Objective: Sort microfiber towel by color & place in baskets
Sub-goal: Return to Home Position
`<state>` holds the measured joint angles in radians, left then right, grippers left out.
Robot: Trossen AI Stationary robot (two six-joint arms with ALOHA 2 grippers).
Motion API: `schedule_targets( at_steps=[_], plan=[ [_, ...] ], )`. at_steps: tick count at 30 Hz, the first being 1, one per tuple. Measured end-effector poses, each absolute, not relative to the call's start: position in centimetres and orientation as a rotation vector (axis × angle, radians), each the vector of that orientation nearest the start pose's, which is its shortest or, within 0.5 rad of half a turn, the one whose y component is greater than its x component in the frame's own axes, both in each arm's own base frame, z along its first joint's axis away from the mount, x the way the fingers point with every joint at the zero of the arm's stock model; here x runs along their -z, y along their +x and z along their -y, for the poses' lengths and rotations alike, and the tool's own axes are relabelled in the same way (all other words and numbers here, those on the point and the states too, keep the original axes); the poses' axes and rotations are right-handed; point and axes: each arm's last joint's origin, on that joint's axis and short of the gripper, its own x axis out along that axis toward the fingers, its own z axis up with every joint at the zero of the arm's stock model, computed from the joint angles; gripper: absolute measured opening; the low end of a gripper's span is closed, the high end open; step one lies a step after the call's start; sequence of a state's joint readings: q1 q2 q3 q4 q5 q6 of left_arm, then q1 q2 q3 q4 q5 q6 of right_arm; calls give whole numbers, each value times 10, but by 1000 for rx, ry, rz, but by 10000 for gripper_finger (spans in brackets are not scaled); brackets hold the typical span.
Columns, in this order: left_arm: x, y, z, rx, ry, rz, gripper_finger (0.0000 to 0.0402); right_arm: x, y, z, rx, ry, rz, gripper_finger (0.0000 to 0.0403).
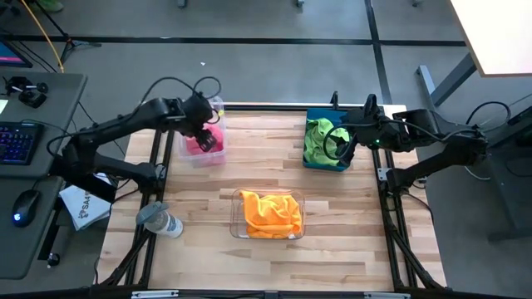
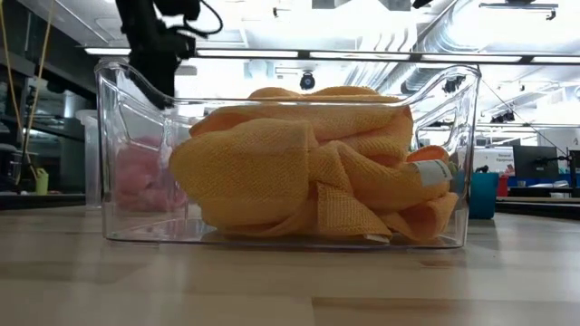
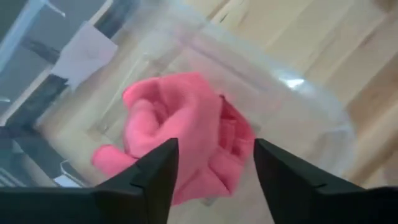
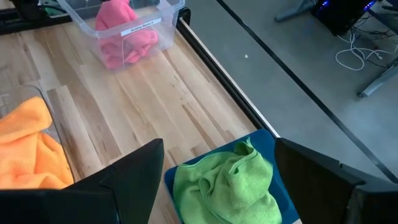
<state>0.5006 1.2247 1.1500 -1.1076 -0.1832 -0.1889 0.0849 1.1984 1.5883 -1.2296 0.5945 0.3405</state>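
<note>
Pink towels (image 3: 180, 137) lie heaped in a clear basket (image 1: 202, 156) at the table's far left. My left gripper (image 3: 214, 165) hovers open just above them, its fingers apart over the heap. Lime green towels (image 4: 233, 186) fill the blue basket (image 1: 326, 162) at the far right, and my right gripper (image 4: 217, 171) hangs open above that basket. Orange towels (image 1: 271, 214) sit piled in the second clear basket (image 1: 236, 226) near the table's middle; the low view shows that basket (image 2: 118, 217) close up with the orange towels (image 2: 308, 181) inside.
A clear bottle with a grey cap (image 1: 160, 221) stands upright at the table's left near part. Bare wood stretches between the three baskets and along the near edge. A desk with keyboard and mouse stands left of the table.
</note>
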Motion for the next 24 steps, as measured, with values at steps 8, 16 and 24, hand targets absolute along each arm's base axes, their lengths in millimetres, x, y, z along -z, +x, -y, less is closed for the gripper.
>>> schedule_targets(
  at_steps=[8, 16, 24],
  plan=[
    [-343, 189, -78, -476, -462, -664, 197, -430, 190, 0, 612, 51, -699, 302],
    [-328, 194, -9, -248, -309, -67, 50, -430, 190, 0, 626, 96, -685, 302],
    [-250, 175, 10, -256, -365, -27, 8, -425, 184, -3, 619, 111, -755, 294]
  ],
)
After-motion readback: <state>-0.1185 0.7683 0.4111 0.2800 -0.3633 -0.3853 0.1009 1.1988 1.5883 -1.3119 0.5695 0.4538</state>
